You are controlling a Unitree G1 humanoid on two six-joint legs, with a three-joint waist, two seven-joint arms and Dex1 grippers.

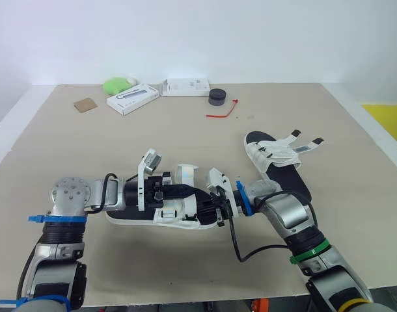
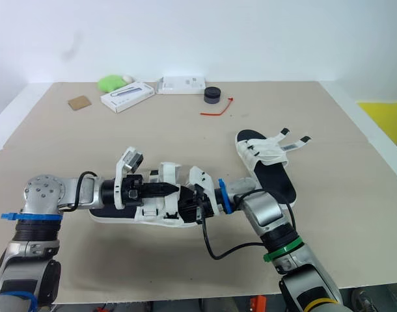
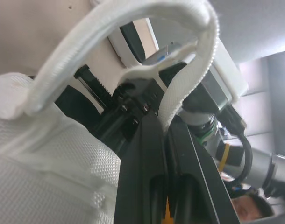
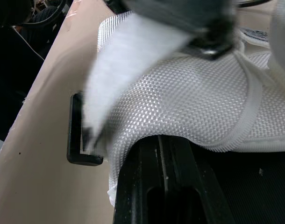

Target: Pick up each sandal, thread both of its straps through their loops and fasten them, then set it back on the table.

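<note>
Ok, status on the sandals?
Left gripper shut on strap; right gripper shut on near sandal. Far sandal lies apart, straps undone. Boxes at far edge, out of the way.

Front centre: near sandal (image 1: 179, 223) flat, white straps raised; second sandal (image 1: 286, 172) farther right, straps splayed open.

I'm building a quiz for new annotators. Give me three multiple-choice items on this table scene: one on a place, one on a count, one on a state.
1. Where is the red tie? A beside the black cap; B on a sandal; C on the floor.
2. How many sandals? A one; B two; C three.
3. On the right sandal, the straps are: A fastened; B loose; C missing.
Answers: A, it lies by the cap; B, the near sandal plus the right one; B, their ends stick out free.
</note>
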